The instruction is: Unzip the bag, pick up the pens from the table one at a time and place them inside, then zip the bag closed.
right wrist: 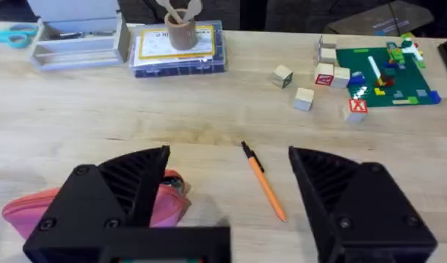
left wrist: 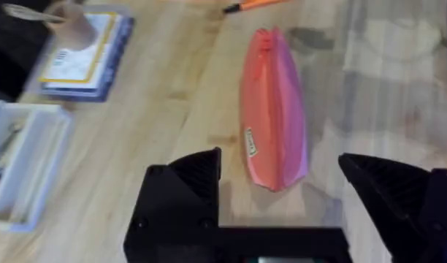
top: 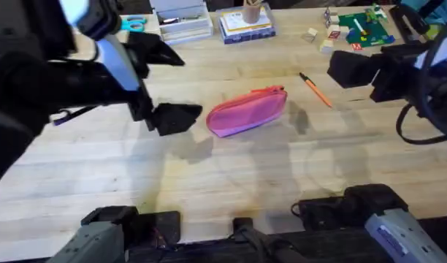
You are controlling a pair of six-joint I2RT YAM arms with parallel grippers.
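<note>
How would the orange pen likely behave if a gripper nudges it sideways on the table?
The orange pen looks slim and round, so it would probably roll or spin on the smooth table. It lies flat and seems light, likely skidding easily.

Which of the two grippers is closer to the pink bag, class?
The left gripper: open, just beside the bag's end. The right gripper hangs farther off, beyond the orange pen.

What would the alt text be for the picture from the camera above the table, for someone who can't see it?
A pink bag lies zipped in the middle of a wooden table, with an orange pen beside it to the right. The left gripper hovers open just left of the bag, and the right gripper hangs open beyond the pen.
</note>
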